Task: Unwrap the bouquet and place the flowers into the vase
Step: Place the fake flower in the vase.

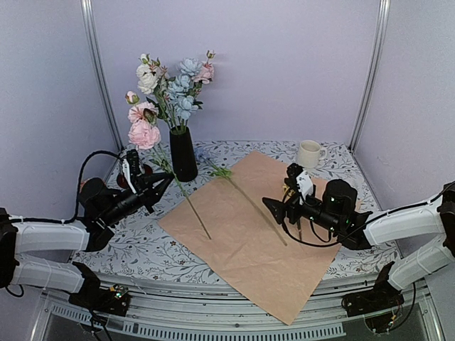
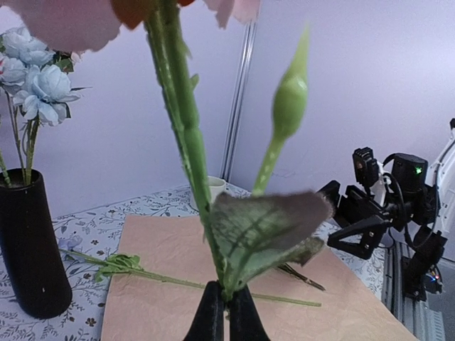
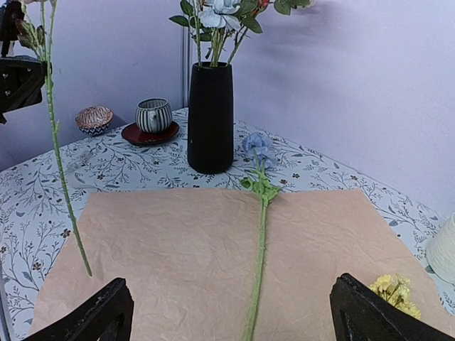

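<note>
A robot test booth: plain lilac panels in aluminium posts enclose a floral-clothed table.

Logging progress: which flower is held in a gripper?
The pink flower, in the left gripper; the blue flower lies on paper, others stand in the vase.

Soft, even light; the nearest flower is blurred.

White arms with black wrists and cables.
</note>
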